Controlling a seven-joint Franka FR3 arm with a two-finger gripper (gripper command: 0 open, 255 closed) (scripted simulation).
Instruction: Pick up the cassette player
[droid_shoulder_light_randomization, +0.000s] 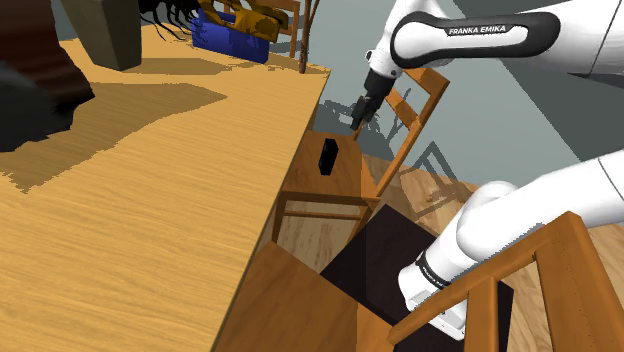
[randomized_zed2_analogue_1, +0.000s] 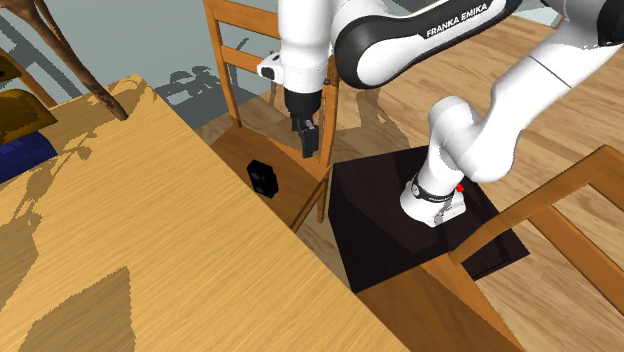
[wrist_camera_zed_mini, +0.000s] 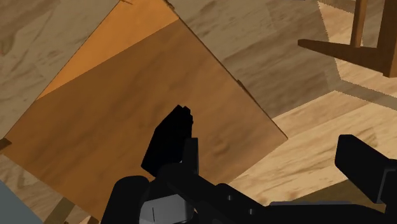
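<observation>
— Shoulder view is showing the black cassette player (droid_shoulder_light_randomization: 327, 157) sitting on the chair seat (droid_shoulder_light_randomization: 348, 182), just beside the table (droid_shoulder_light_randomization: 150, 200). Why is the gripper (droid_shoulder_light_randomization: 358, 115) hovering above?

— Probably lining up for the descent. Its 2 fingers (wrist_camera_zed_mini: 366, 168) are standing apart, clasping nothing.

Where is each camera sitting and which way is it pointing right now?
Shoulder view: beside the stand, looking down over the table toward the chair; arm and gripper show.
Second exterior view: above the table, facing the arm across the chair; arm, gripper and stand show.
Wrist view: on the gripper, looking down at the seat; open fingers show.
Shared: the black cassette player on the chair seat.
</observation>
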